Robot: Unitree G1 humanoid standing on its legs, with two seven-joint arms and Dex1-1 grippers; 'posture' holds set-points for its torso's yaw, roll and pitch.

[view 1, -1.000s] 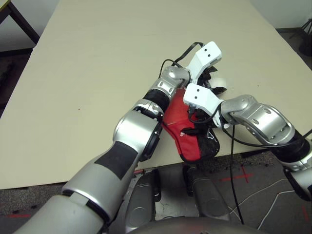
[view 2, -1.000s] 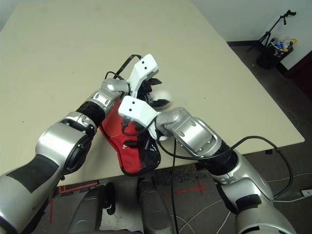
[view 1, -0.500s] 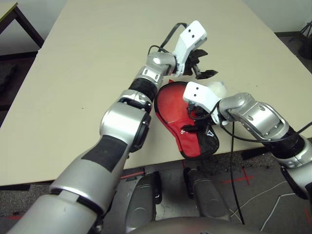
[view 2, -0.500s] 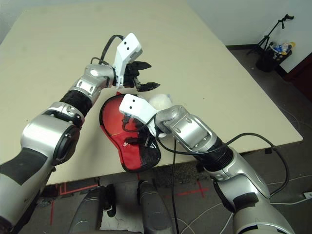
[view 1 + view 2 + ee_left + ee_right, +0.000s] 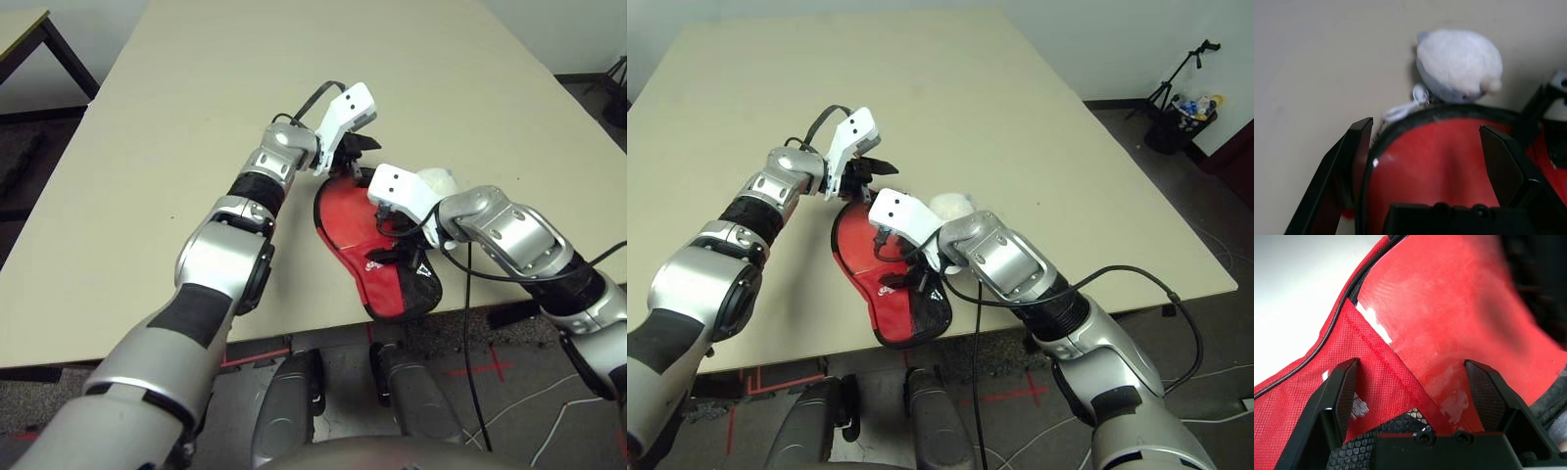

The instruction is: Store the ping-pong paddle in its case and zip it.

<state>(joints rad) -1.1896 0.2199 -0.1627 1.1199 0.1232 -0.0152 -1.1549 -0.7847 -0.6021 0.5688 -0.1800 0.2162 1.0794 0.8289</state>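
Note:
The red case (image 5: 343,220) with black trim lies flat at the table's front edge, and its narrow end with the mesh pocket (image 5: 421,289) hangs slightly over. My left gripper (image 5: 358,157) is open at the far round rim of the case (image 5: 1440,161), one finger on each side of the rim. Over the case's neck my right gripper (image 5: 397,257) is open, low above the red fabric and white logo (image 5: 1359,406). The ping-pong paddle is hidden.
A white fluffy ball (image 5: 438,182) on a string lies against the case's far right rim, just beyond my right wrist. The beige table (image 5: 196,98) stretches wide to the left and far side. Cables and a stand (image 5: 1181,59) are on the floor to the right.
My left gripper lifted off the case, swung left and came down at its far round rim, uncovering the red top. The right gripper stayed over the neck. The camera shifted.

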